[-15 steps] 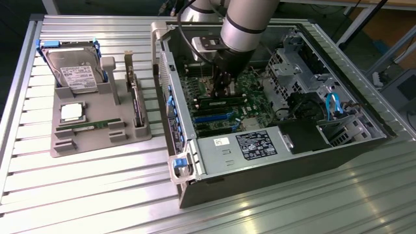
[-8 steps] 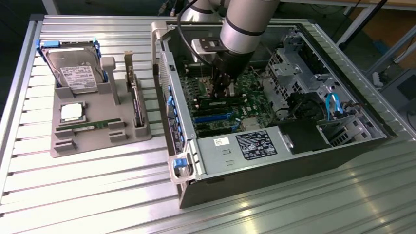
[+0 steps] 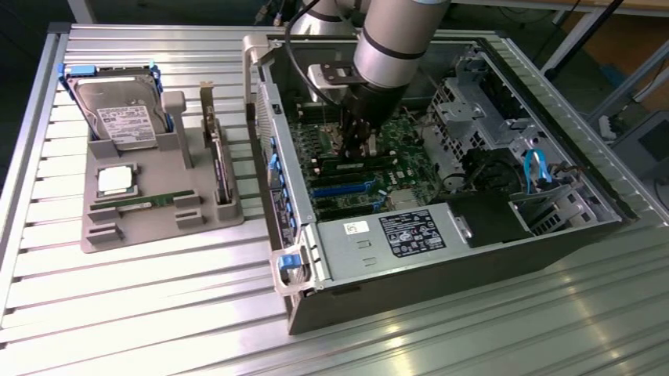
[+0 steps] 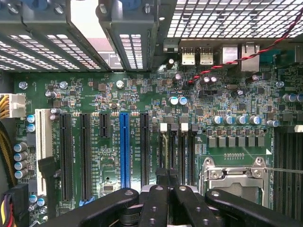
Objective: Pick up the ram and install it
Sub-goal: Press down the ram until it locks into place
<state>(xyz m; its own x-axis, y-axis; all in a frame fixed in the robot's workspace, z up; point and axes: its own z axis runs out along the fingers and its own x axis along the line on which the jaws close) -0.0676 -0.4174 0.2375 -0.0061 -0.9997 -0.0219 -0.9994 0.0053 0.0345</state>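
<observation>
The ram (image 4: 164,149) is a thin green stick standing edge-on in a memory slot with white end clips, beside the processor socket (image 4: 236,177). My gripper (image 4: 163,182) is shut, and its black fingers (image 4: 156,203) meet right over the near end of that stick. I cannot tell whether they touch it. In the exterior view the gripper (image 3: 356,151) reaches down into the open computer case (image 3: 303,235), onto the motherboard where the ram (image 3: 343,165) lies among the slots.
A grey holder tray (image 3: 105,235) at the exterior view's left carries a hard drive (image 3: 121,110), a square silver processor (image 3: 115,180), a thin green stick (image 3: 141,202) and an upright expansion card (image 3: 219,164). The power supply (image 3: 418,231) and drive cage (image 3: 471,110) crowd the case.
</observation>
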